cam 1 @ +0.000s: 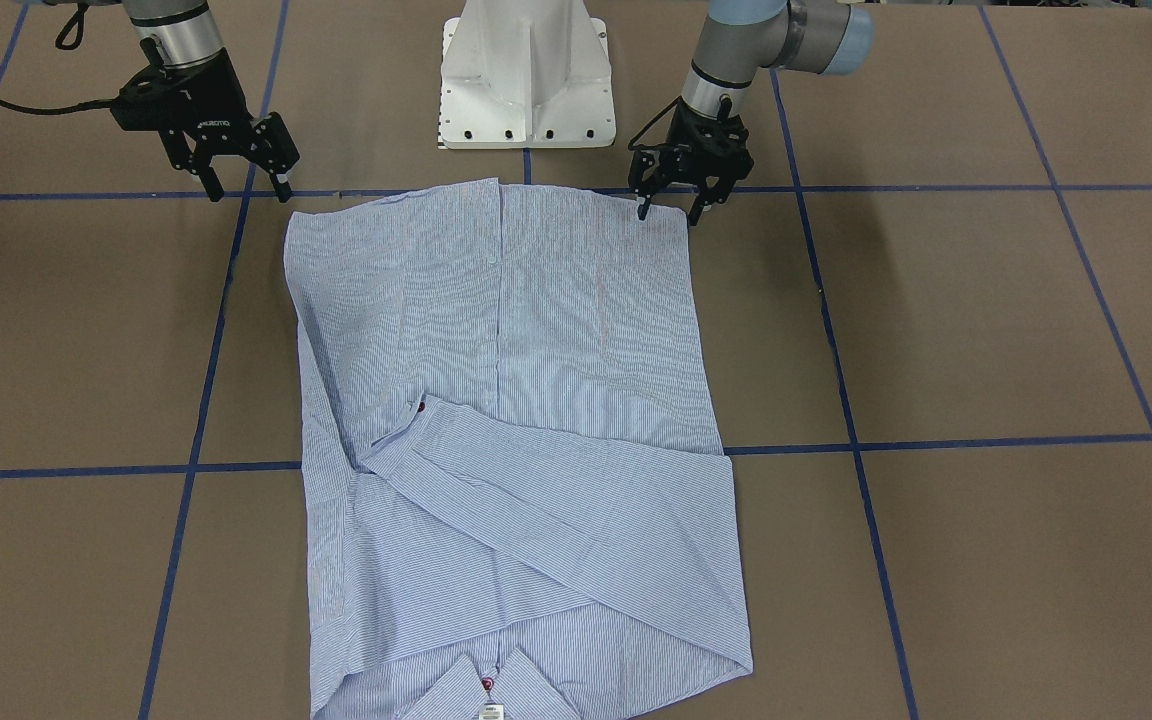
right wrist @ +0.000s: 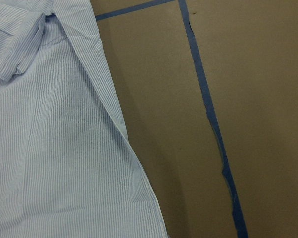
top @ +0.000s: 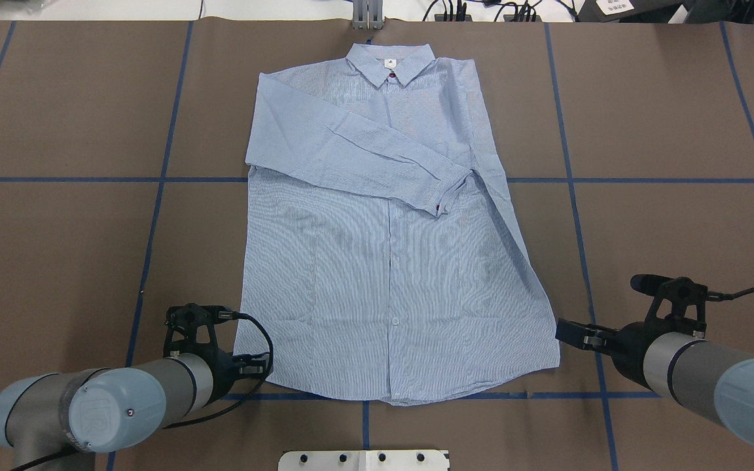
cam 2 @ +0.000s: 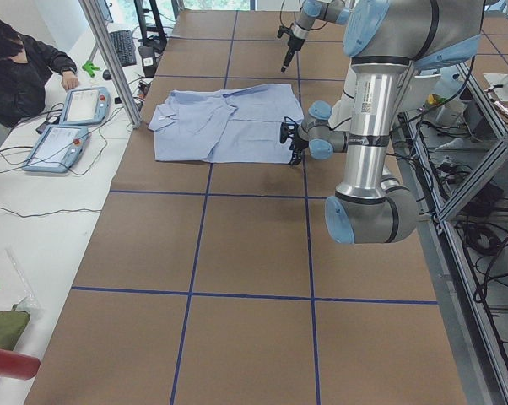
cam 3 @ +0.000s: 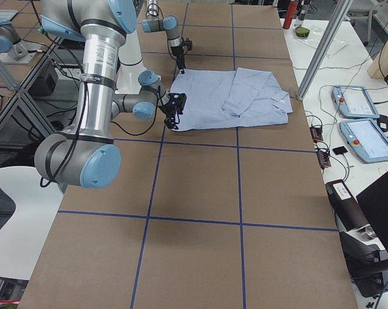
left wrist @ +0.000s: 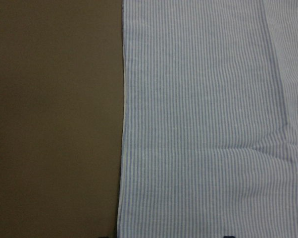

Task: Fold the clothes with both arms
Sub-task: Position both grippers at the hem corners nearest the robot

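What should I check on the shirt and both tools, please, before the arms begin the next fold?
1. Left tool open: ok, jaws apart at the hem corner.
2. Right tool open: ok.
3. Right tool over its hem corner: not ok, it hangs just beside the shirt, over bare table.
4. Sleeve folded across the chest: ok.
5. Hem lying flat: ok.
6. Left tool touching the cloth: cannot tell.
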Available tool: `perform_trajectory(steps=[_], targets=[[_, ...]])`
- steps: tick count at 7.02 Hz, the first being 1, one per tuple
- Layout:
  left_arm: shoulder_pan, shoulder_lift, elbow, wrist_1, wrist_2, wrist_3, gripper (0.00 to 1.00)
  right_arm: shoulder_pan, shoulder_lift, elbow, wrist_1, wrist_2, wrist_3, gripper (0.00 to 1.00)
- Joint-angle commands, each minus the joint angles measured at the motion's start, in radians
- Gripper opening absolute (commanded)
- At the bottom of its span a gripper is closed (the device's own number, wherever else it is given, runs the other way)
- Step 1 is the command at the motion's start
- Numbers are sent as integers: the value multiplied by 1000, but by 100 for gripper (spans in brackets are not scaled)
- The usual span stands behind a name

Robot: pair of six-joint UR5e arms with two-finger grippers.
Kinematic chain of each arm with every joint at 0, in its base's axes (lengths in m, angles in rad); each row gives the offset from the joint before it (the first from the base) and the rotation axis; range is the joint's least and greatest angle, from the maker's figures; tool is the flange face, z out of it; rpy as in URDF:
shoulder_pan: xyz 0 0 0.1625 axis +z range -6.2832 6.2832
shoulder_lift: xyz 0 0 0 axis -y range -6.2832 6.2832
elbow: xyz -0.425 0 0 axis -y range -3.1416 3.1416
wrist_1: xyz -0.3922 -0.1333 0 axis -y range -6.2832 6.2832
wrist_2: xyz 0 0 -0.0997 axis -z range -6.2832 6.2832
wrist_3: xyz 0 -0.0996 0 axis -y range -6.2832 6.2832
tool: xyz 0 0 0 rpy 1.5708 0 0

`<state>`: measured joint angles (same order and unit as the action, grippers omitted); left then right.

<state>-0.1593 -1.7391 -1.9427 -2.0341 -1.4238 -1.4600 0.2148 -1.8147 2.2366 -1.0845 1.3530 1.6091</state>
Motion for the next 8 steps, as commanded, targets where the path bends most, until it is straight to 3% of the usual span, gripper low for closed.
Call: perform_trajectory(steps=[1,3,7,8], targets=[[0,6,-2,0,0,1,36,0,0,0,0,0,0,100],[-2,9,-13,0,0,1,0,0,0,0,0,0,0,100],[-6,9,-28,0,0,3,0,-18,0,-8,8,-8,17,100],[-6,10,-42,0,0,3,0,-55,2,-9,23,-53,65,99]])
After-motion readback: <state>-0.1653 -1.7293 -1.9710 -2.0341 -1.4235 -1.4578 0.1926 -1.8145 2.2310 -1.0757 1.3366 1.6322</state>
